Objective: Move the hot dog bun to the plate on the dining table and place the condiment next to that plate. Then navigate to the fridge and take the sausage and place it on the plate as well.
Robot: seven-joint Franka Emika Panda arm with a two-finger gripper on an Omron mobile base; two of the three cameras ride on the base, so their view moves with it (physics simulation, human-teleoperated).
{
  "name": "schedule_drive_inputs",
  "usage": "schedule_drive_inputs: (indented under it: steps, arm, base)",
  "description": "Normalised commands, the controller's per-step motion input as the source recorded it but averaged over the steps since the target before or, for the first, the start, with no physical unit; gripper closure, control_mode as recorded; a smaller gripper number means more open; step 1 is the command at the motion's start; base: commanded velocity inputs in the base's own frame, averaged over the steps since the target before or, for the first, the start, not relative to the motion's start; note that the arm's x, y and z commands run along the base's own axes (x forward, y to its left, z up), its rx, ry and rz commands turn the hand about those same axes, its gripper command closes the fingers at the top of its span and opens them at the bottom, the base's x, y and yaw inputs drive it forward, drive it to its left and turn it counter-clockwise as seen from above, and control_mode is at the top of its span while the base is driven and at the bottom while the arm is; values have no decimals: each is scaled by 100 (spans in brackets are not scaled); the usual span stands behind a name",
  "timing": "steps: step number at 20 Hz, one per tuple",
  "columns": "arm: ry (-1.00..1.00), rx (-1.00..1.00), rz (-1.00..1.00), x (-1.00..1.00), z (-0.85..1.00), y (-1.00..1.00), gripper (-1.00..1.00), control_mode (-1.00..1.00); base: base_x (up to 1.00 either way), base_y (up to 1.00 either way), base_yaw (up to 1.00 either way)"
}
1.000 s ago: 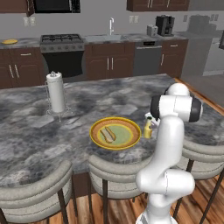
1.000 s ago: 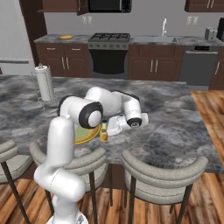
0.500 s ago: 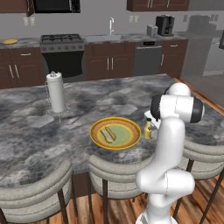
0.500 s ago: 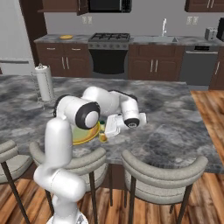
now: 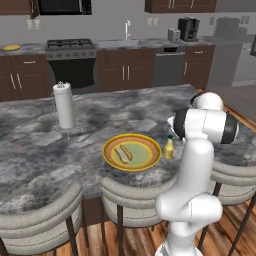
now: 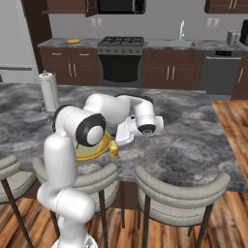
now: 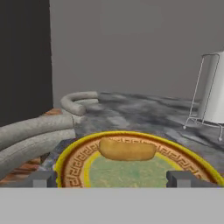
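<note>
Claw (image 7: 112,178) spread wide, fingertips (image 7: 43,178) low at either side. Straight ahead between them sits the plate (image 7: 74,153), hot dog bun (image 7: 127,149) lying across it. Paper towel holder (image 7: 212,92) stands farther off to the right on the island (image 7: 144,113).

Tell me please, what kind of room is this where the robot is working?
It looks like a home kitchen with a marble-topped dining island. A gas stove and a sink faucet stand along the back counter, and cushioned bar stools line the island's near side.
</note>
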Motion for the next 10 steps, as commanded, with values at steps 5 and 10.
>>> schedule_drive_inputs:
  steps: [5,10]
  arm:
    - [-10,0,0,-39,98,0,-100,-100]
    - [-13,0,0,-53,100,2,-100,-100]
  base:
    - [0,0,0]
    - [0,0,0]
